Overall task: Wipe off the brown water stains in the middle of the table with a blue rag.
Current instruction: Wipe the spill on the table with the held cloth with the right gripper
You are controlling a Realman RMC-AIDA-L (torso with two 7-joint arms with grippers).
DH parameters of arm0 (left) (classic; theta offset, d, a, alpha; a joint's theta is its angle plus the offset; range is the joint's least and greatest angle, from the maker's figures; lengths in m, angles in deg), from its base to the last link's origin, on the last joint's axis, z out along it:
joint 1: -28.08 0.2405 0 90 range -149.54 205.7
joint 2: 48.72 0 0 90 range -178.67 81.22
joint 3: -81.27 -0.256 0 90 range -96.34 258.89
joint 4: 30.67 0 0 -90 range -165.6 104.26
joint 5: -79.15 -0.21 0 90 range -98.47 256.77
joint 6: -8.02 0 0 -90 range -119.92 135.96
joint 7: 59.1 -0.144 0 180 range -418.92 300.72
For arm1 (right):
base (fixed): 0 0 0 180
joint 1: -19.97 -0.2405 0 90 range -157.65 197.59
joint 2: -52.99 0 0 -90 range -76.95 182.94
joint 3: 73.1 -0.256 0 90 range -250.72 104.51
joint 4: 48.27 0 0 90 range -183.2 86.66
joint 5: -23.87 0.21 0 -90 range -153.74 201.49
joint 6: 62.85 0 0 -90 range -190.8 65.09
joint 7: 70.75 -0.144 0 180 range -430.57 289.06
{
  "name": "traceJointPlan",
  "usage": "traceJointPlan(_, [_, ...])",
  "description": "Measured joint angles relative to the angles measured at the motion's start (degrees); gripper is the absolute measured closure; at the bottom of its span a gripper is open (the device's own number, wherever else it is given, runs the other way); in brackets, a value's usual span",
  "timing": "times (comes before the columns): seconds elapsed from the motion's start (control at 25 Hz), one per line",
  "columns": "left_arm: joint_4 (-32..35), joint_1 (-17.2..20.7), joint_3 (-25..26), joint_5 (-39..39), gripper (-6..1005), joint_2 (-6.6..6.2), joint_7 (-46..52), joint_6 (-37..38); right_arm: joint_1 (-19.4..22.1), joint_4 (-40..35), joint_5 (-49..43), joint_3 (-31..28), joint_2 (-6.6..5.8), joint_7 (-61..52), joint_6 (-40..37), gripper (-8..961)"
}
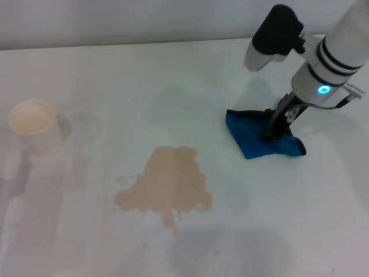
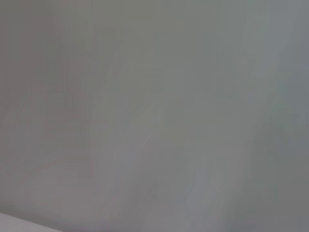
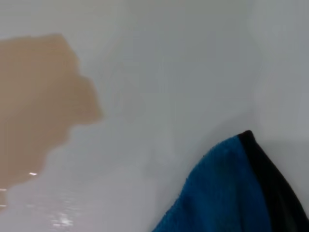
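Currently the bright blue microfibre rag (image 1: 258, 138) is pinched by the right claw (image 1: 275, 131); the tan-beige puddle stain (image 1: 167, 183) on the white bench (image 1: 104, 81) is seen leftward and nearer the robot from the rag.

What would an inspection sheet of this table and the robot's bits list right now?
Surface: white table, dry apart from one spill.
Job's things: brown water stains mid-table, unwiped; blue rag lies to their right, apart from them.
Clutter: paper cup upright at the far left.
Grippers: right gripper down on the rag, jaws closed on the cloth. Left gripper not in view; its wrist camera shows only a blank grey surface.
Cables: a thin one at the right gripper's wrist.
Surroundings: pale wall strip behind the table's far edge.
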Motion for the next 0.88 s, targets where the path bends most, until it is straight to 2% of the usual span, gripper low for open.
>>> traceJointPlan(0.28, [-0.1, 0.2, -0.1, 0.0, 107, 0.0, 0.0, 0.0, 3.1, -5.6, -0.1, 0.2, 3.96, 1.1, -1.9, 861])
traceJointPlan(0.4, [-0.1, 0.3, -0.2, 0.0, 107, 0.0, 0.1, 0.0, 4.5, -8.0, 0.9, 1.1, 5.06, 1.9, -3.4, 864])
traceJointPlan(0.76, [-0.1, 0.3, -0.2, 0.0, 107, 0.0, 0.2, -0.1, 8.6, -11.6, 11.6, 7.2, 5.59, 4.4, -7.6, 874])
traceJointPlan(0.88, [-0.1, 0.4, -0.1, 0.0, 107, 0.0, 0.2, -0.1, 9.0, -11.8, 15.9, 11.2, 5.64, 5.5, -9.0, 881])
